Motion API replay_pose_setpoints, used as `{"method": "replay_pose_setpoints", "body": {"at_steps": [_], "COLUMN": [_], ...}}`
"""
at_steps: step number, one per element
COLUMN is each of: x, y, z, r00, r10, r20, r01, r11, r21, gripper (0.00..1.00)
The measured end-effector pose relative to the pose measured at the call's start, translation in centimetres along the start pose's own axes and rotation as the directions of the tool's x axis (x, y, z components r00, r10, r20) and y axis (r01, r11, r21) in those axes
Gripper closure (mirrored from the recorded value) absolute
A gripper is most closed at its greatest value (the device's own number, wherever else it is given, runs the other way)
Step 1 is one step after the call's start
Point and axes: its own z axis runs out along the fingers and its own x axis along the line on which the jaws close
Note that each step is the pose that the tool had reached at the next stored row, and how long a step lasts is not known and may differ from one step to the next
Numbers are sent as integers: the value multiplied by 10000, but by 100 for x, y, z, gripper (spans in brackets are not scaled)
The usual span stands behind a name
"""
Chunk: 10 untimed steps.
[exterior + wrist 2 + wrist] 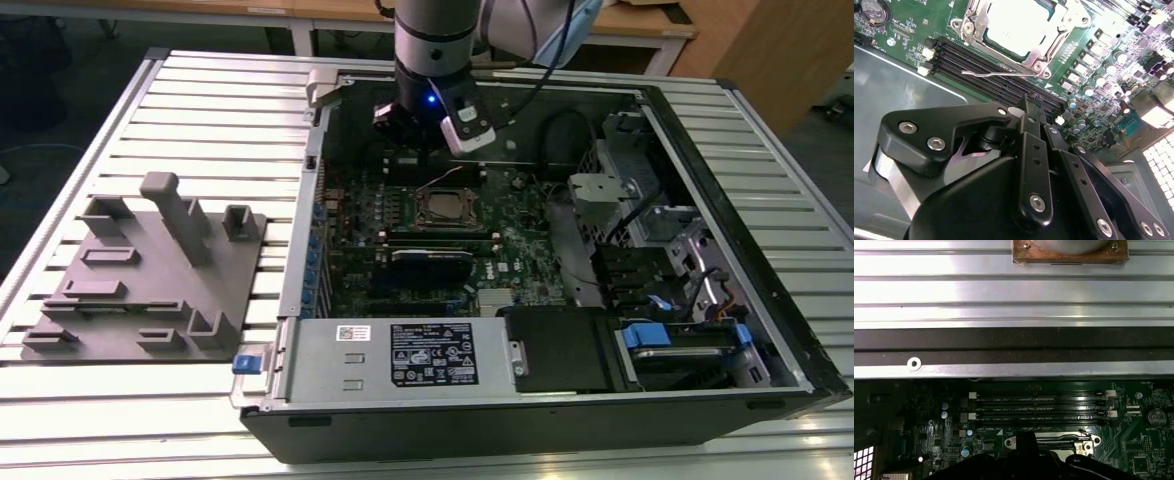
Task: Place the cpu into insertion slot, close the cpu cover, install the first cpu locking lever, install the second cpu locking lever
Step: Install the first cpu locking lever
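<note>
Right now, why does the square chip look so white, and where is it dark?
In the second wrist view, light bounces off the chip and washes it nearly white, while the tool looks black; in the first wrist view the table slats gleam in bright bands but the green board sits in shadow; in the exterior view the inside of the computer case is dim.

We see a green motherboard (914, 35) speckled with small silver capacitors. On it the cpu (1016, 22) has a pale silver-grey top, framed by the shiny silver cpu cover (1009, 54). The memory slots (984, 67) run in black parallel stripes. The gripper (1033, 106) is matt black with silver screw heads. In the exterior view the table (200, 90) is ribbed silver-white, the fixture (147, 280) plain grey, and a tab (246, 363) bright blue.
</note>
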Motion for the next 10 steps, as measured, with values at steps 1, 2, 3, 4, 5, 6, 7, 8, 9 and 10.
{"method": "replay_pose_setpoints", "body": {"at_steps": [1,2,3,4,5,6,7,8,9,10], "x": [0,0,0,0,0,0,0,0,0,-1], "y": [-1,-3,-4,-5,-7,-8,-10,-11,-12,-14], "z": [0,0,0,0,0,0,0,0,0,0], "r00": [10000,10000,10000,10000,10000,10000,10000,10000,10000,10000], "r10": [1,3,4,6,7,9,10,11,13,14], "r20": [0,0,0,-1,0,0,0,-1,0,0], "r01": [-1,-3,-4,-6,-7,-9,-10,-11,-13,-14], "r11": [10000,10000,10000,10000,10000,10000,10000,10000,10000,10000], "r21": [-9,-17,-25,-33,-42,-50,-59,-67,-76,-85], "gripper": [89,89,89,89,89,89,89,89,89,89]}}
